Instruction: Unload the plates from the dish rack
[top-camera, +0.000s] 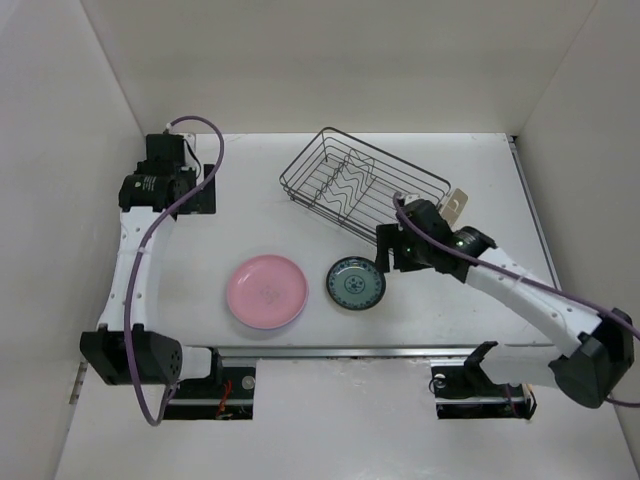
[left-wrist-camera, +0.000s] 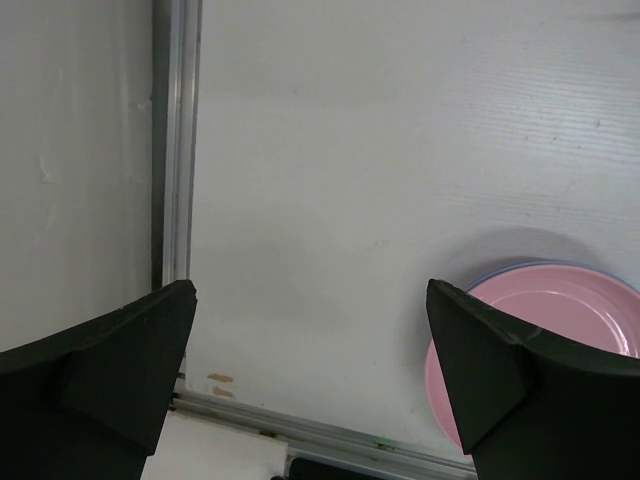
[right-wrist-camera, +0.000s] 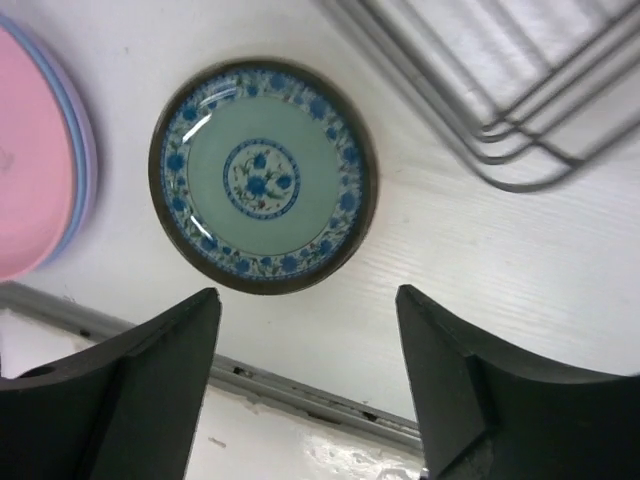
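Note:
The pink plate (top-camera: 267, 291) lies on top of a stack near the table's front edge; blue and lavender rims (right-wrist-camera: 82, 150) show under it in the right wrist view. The small teal-green patterned plate (top-camera: 355, 283) lies flat beside the stack and also shows in the right wrist view (right-wrist-camera: 263, 176). The dark wire dish rack (top-camera: 360, 185) stands at the back with no plates in it. My right gripper (top-camera: 383, 255) is open and empty, just above the teal plate's right side (right-wrist-camera: 305, 292). My left gripper (top-camera: 190, 185) is open and empty at the far left (left-wrist-camera: 310, 288).
A cream utensil cup (top-camera: 455, 207) sits on the rack's right end, close to my right arm. A metal rail (top-camera: 380, 350) runs along the table's front edge. White walls enclose the left, back and right sides. The rack's corner (right-wrist-camera: 520, 90) shows in the right wrist view.

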